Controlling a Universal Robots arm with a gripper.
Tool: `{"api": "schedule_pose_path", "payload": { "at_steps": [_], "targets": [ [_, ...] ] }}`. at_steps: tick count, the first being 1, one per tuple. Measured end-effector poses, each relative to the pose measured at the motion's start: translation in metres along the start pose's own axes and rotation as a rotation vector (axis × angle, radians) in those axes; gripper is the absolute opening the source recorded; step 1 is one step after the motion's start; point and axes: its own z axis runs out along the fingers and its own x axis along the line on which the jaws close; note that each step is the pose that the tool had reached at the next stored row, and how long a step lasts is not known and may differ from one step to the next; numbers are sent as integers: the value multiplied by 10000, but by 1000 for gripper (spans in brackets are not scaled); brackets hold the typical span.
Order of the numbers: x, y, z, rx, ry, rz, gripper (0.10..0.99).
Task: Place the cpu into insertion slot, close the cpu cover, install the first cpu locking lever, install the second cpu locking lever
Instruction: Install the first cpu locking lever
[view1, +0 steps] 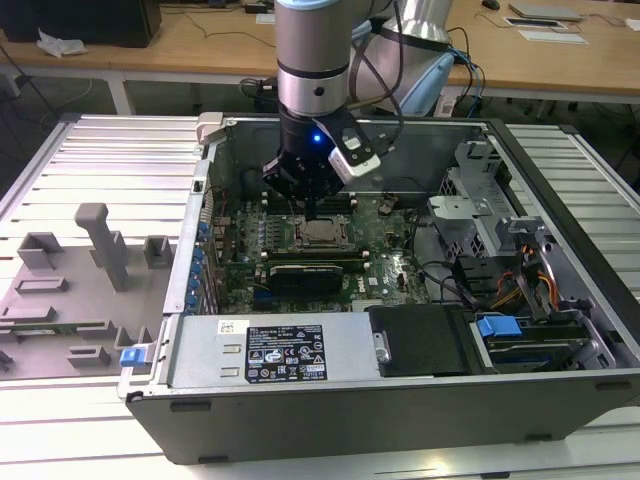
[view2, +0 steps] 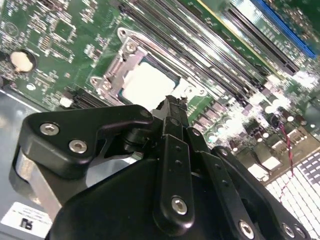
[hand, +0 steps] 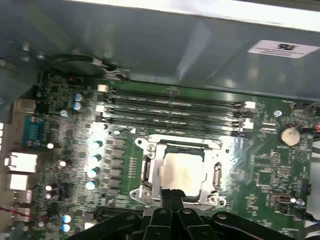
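The cpu (hand: 181, 172) lies flat in the insertion slot (hand: 185, 149) on the green motherboard, its pale face glaring in both wrist views. The grey-metal cpu cover (hand: 216, 175) lies down around it as a frame, with the cpu (view2: 146, 85) showing through its window (view2: 116, 67). My black gripper (hand: 173, 194) hovers just at the socket's edge, fingers pressed together with nothing visible between them. In the exterior view the gripper (view1: 318, 208) hangs directly over the socket (view1: 322, 235) inside the open computer case.
Rows of memory slots (hand: 175, 107) run beside the socket. A black card (view1: 305, 272) lies just in front of it. The case walls (view1: 300, 350), a drive cage (view1: 470, 190) and cables (view1: 530, 280) surround the board. A grey fixture tray (view1: 70, 290) sits at the exterior view's left.
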Motion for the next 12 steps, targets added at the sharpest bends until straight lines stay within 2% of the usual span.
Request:
{"api": "schedule_pose_path", "payload": {
  "at_steps": [1, 5, 9, 12],
  "targets": [
    [81, 9, -3, 0, -3, 15, 106],
    [186, 20, -6, 1, -9, 32, 106],
    [334, 36, -12, 3, -17, 52, 106],
    [403, 43, -14, 4, -20, 63, 106]
  ]
}}
